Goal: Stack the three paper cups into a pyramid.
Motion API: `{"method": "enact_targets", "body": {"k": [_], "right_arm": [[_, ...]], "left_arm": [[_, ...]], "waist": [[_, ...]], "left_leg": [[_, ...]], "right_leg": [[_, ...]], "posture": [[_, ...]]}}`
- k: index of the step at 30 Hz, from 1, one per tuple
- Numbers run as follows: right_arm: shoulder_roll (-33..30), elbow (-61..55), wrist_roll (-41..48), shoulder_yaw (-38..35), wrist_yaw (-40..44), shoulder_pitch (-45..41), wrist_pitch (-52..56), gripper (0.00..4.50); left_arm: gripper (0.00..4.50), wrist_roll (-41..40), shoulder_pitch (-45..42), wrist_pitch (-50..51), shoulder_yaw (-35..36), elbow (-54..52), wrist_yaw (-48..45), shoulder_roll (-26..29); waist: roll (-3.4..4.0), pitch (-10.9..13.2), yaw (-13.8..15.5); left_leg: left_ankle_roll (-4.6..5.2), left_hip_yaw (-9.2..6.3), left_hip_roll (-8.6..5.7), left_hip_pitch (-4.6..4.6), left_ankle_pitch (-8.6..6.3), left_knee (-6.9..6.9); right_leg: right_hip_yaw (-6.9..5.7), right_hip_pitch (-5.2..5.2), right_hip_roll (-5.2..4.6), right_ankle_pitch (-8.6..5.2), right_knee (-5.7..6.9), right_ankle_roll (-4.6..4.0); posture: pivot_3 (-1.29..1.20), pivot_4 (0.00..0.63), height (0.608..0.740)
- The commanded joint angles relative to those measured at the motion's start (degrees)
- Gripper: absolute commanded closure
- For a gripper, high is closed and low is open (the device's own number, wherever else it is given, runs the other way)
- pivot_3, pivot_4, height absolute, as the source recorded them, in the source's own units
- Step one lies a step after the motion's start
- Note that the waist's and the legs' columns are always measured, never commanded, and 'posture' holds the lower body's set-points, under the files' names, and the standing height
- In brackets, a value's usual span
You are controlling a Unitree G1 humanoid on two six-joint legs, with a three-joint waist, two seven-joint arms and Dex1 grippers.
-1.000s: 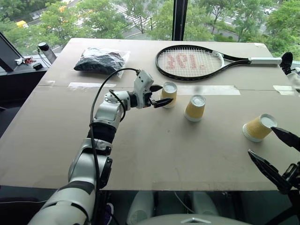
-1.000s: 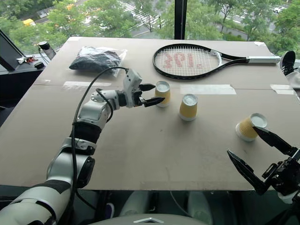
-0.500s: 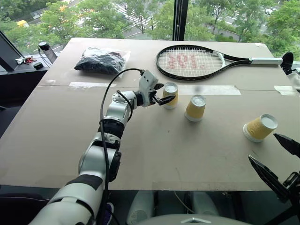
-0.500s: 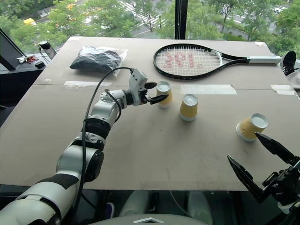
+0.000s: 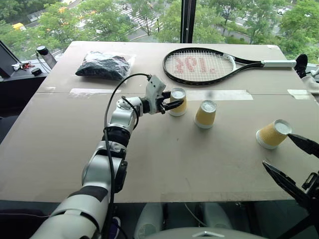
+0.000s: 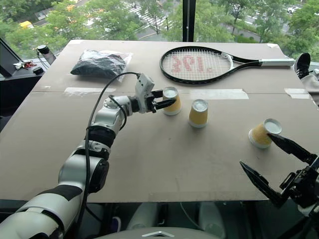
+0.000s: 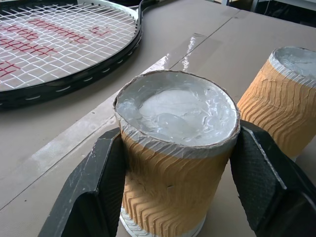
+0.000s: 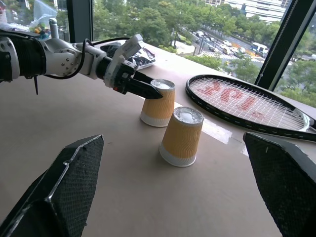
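Left gripper (image 5: 172,103) clamped on upside-down first cup (image 5: 177,101), fingers (image 7: 94,182) pressing both sides. Second cup (image 5: 205,114) just beyond it on table (image 5: 149,164). Right gripper (image 5: 291,162) spread wide, third cup (image 5: 272,134) upside down beside its upper finger.

Left arm (image 5: 112,149): silver-grey rounded shells joined by black bands, with a black cable looping from the forearm to a white, angular wrist block. Left gripper (image 5: 172,102): two slim black fingers (image 7: 94,192) whose inner pads carry a fine cross-hatched texture. Right gripper (image 5: 291,164): two long, pointed black fingers (image 8: 59,197) with the same dimpled texture, on a black mount.
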Motion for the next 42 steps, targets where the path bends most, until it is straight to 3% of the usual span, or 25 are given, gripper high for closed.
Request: {"method": "enact_targets", "body": {"k": [1,6,11,20,32,36,42], "right_arm": [[-5.4,4.2,4.6,-2.7,0.9,-5.6,3.2,0.0],[-11.8,10.7,9.0,-5.3,6.5,-12.1,8.0,0.0],[-12.8,13.2,8.8,-6.9,10.0,-14.1,10.4,0.0],[-9.3,8.1,9.2,-7.7,7.4,-13.6,13.0,0.0],[-8.1,5.5,10.5,-10.7,5.5,-12.8,15.4,0.0],[-7.6,5.5,10.1,-11.2,5.9,-12.2,15.4,0.0],[-6.5,5.5,9.4,-12.1,5.6,-11.1,15.1,0.0]], "left_arm": [[2.05,-2.3,0.3,1.8,0.9,-5.8,-4.1,1.4],[2.05,-5.8,4.4,9.5,0.1,-18.4,-8.8,2.8],[2.05,-4.8,7.3,10.3,-1.0,-23.1,-7.7,2.9],[2.05,-1.0,6.9,5.8,-3.4,-17.7,-2.3,-0.6],[2.05,0.5,5.1,1.7,-3.8,-11.9,-1.7,-2.7],[0.25,-0.7,5.9,1.9,-3.4,-13.0,-2.9,-3.2],[0.12,-2.1,7.5,3.8,-2.4,-17.5,-3.1,-2.1]], "waist": [[-0.02,0.0,0.1],[0.0,0.0,1.0],[-0.01,0.0,1.1],[-0.01,0.0,1.1],[-0.02,0.1,1.0],[-0.02,0.1,1.0],[-0.02,0.1,1.0]], "left_leg": [[0.0,-0.02,0.0,0.0,0.0,-0.01],[-0.01,-0.09,0.02,-0.11,0.0,-0.03],[0.01,-0.14,-0.04,-0.18,-0.01,0.02],[0.02,-0.18,-0.04,-0.14,-0.01,0.04],[0.03,-0.15,-0.06,-0.14,-0.01,0.05],[0.03,-0.14,-0.06,-0.13,-0.01,0.05],[0.03,-0.15,-0.05,-0.13,-0.02,0.05]], "right_leg": [[-0.02,0.0,0.0,0.0,0.01,0.0],[-0.07,-0.03,0.01,-0.01,-0.06,0.0],[-0.06,-0.01,-0.07,-0.01,-0.1,0.02],[-0.07,0.0,-0.05,-0.01,-0.03,0.02],[-0.05,0.0,-0.06,-0.01,-0.03,0.03],[-0.05,0.0,-0.06,-0.01,-0.02,0.03],[-0.04,0.0,-0.06,-0.01,-0.02,0.03]], "posture": [[0.0,0.15,0.74],[0.0,0.15,0.74],[0.0,0.15,0.74],[0.0,0.15,0.74],[0.0,0.15,0.74],[0.0,0.15,0.74],[0.0,0.15,0.74]]}}
